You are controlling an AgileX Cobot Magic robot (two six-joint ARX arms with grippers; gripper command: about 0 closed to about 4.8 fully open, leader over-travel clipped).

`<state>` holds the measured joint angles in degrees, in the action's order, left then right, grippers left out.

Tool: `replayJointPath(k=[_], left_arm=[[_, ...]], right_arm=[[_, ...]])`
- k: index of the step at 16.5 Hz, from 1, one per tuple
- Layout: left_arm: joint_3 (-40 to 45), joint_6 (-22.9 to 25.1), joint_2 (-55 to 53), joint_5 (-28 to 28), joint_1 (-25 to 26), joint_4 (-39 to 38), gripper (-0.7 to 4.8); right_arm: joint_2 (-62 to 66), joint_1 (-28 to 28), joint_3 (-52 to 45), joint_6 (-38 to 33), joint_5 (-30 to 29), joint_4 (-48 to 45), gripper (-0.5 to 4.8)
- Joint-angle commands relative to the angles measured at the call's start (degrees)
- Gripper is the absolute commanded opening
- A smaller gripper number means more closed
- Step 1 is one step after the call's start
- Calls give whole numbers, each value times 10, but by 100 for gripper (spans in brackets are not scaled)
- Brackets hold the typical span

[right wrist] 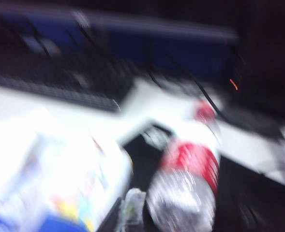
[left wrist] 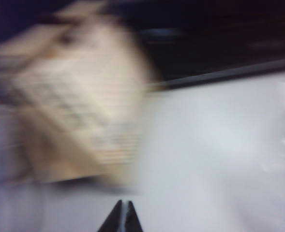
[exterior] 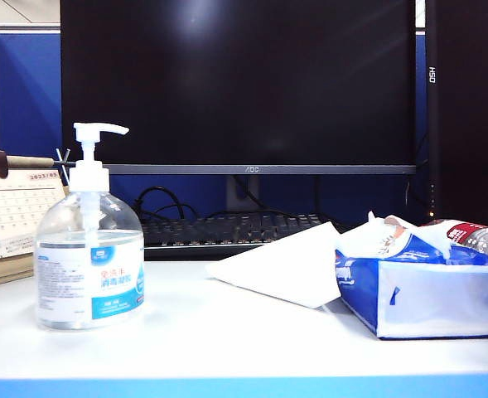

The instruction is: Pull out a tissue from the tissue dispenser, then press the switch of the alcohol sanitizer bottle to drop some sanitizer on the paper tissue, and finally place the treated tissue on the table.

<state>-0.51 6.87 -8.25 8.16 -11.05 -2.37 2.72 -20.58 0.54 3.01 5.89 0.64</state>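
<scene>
Nearest, on the white surface (exterior: pixel 227 340), stand the alcohol sanitizer bottle (exterior: pixel 89 265) at left and the tissue dispenser (exterior: pixel 430 286) at right; between them, a tissue (exterior: pixel 289 265) stands propped against the dispenser. Behind are a desk calendar (exterior: pixel 16 220), keyboard (exterior: pixel 227 230) and monitor (exterior: pixel 237 83). Neither arm enters the exterior view. The left gripper (left wrist: pixel 121 220) and right gripper (right wrist: pixel 127 212), both blurred, have fingers closed on nothing. The task appears complete; no further move seems needed beyond parking the arms.
</scene>
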Motion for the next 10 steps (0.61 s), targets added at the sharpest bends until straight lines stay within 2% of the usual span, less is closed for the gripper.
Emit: replayJointPath(k=[1,3,4,5,7,8,10], left_arm=[[0,14,-2,17,49,44,-5],[0,4,-2,-90,98,96,-5],[0,-22,-2,-147,127,124,-5],[-1,-49,-2,-185,156,110,-5],[-1,-56,-2,-192,186,21,-5],[-1,-55,-2,-190,192,-5,-5],[-1,-85,-1,-204,192,56,-5]], right_arm=[[-1,42,1,-56,-26,-57,-1],[-1,64,1,-57,-36,-61,-1],[-1,74,1,-68,-68,-61,-1],[-1,80,1,-87,-111,-61,-1],[-1,78,1,-97,-137,-55,-1],[-1,78,0,-97,-132,-54,-1],[-1,79,0,-97,-120,-73,-1]])
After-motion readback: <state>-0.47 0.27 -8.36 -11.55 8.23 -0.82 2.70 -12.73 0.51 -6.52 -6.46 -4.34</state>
